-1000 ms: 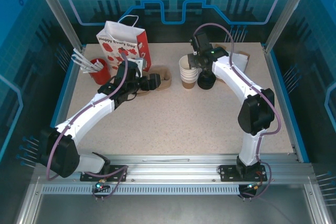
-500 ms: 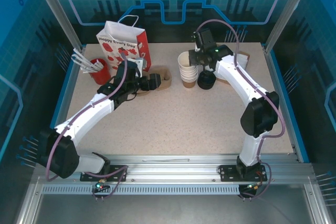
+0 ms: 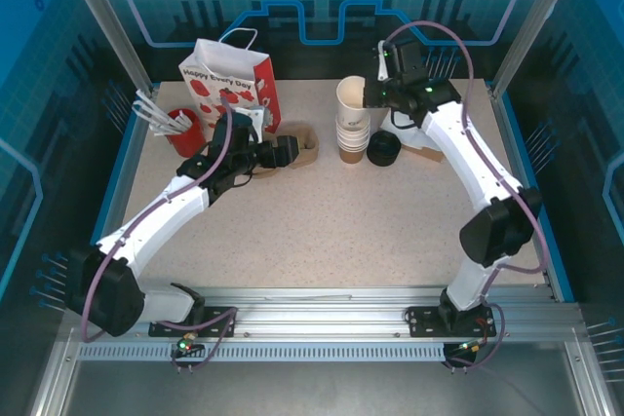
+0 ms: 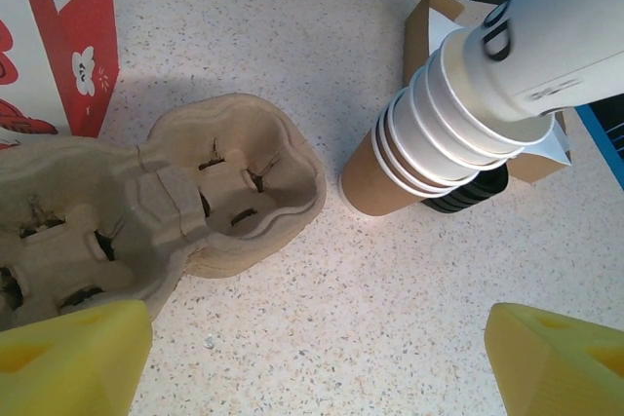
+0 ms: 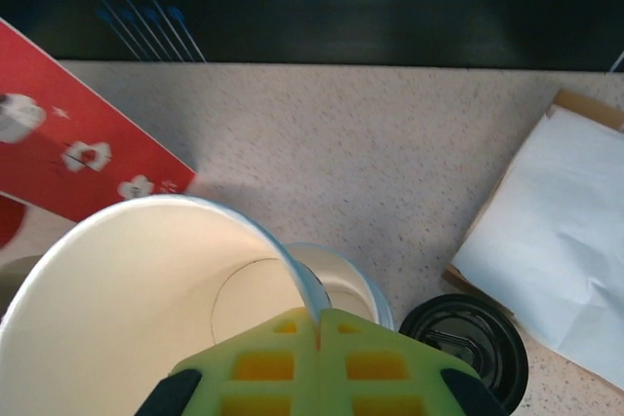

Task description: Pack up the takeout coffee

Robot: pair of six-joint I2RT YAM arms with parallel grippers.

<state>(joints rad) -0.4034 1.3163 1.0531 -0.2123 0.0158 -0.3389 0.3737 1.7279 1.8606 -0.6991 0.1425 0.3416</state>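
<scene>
Left gripper (image 3: 285,151): yellow jaws spread wide, holding nothing, poised over the brown moulded-pulp cup carrier (image 4: 244,250). The carrier lies beside a red-and-white paper gift bag (image 3: 234,80).

Stack of lidless white paper cups (image 3: 351,138) stands mid-table.

Right gripper (image 5: 320,323): clamped tight on the rim of a single white paper cup (image 3: 351,94), lidless, directly above the stack. Cannot tell whether it is clear of the stack.

Loose round black plastic lids lie in a pile just right of the stack.

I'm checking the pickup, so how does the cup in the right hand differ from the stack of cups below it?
The single cup is pinched at its rim by the shut right hand and held up, while the stack stands on the table. The single cup is white with black print, but the stack ends in a brown cup at its base. The single cup is one, the stack several nested together. Both are lidless paper cups, mouths up.
</scene>
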